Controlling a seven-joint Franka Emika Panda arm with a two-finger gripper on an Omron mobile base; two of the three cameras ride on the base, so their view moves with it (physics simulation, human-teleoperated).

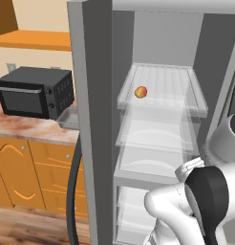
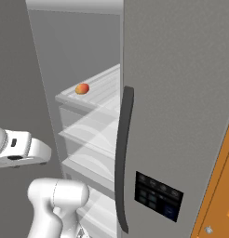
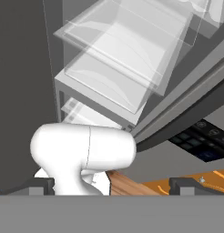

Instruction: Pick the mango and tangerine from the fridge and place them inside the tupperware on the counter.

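I see the mango (image 1: 141,92) on the fridge's (image 1: 98,119) top shelf. My gripper (image 3: 112,185), wide open and empty, sits well below it.

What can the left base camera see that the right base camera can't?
The left base view alone has the black microwave, the tupperware beside it, and the counter over orange drawers. The right base view alone has the dark control panel on the closed fridge door. Both show the open fridge with its clear shelves, the mango sitting on the top shelf near its front edge, a long dark door handle, and parts of the white arm.
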